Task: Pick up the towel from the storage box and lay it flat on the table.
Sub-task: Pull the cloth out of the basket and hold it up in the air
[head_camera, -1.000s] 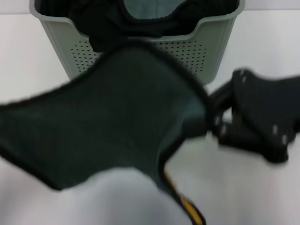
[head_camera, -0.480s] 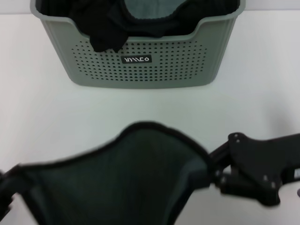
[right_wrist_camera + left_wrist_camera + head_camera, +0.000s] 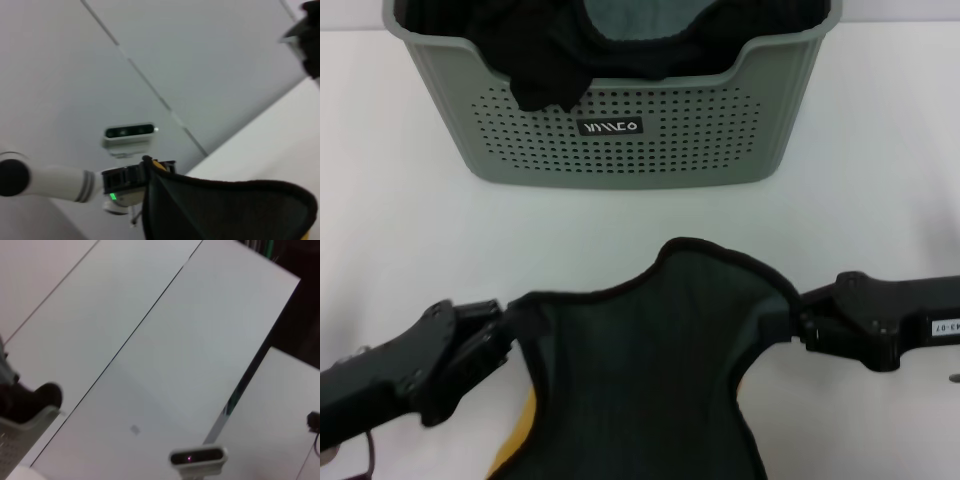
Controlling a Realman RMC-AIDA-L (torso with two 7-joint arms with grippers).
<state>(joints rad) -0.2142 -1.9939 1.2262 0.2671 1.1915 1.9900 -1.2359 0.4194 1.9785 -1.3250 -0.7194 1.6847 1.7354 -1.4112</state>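
Observation:
The towel hangs stretched between my two grippers, low over the near part of the white table. Its dark green face is toward me and its black trim arches upward. A strip of its yellow-orange face shows at the lower left. My left gripper is shut on the towel's left edge. My right gripper is shut on its right edge. The towel also shows in the right wrist view. The sage-green storage box stands at the far side of the table, apart from the towel.
A plain black cloth drapes over the box's dipped front rim, and a teal cloth lies inside. A corner of the box shows in the left wrist view. Bare white table lies between the box and the towel.
The towel has moved from in front of the box down toward the table's near edge. Both grippers came with it, and the left gripper has come into view.

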